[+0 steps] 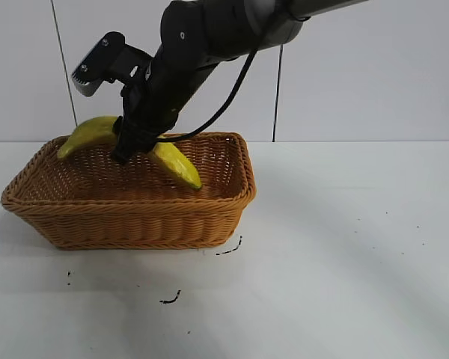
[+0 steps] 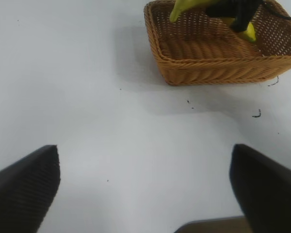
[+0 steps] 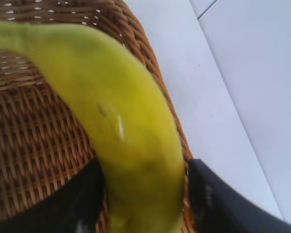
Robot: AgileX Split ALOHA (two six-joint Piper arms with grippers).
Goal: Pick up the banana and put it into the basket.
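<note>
The yellow banana [image 1: 178,163] hangs tilted over the tan wicker basket [image 1: 135,221] at the left of the table. Its lower end dips inside the basket and its other end stands above the back left rim. My right gripper [image 1: 127,146] reaches down from the upper right and is shut on the banana's middle. In the right wrist view the banana [image 3: 121,121] sits between the black fingers [image 3: 218,204], with the basket [image 3: 34,141] beneath. My left gripper [image 2: 145,189] is open and empty over bare table, away from the basket [image 2: 218,73]. The banana [image 2: 182,8] shows there too.
The white table [image 1: 344,247] stretches to the right of the basket. Small dark marks [image 1: 170,299] lie on it in front of the basket. A white panelled wall [image 1: 359,90] stands behind. A brown edge [image 2: 208,225] shows below the left gripper.
</note>
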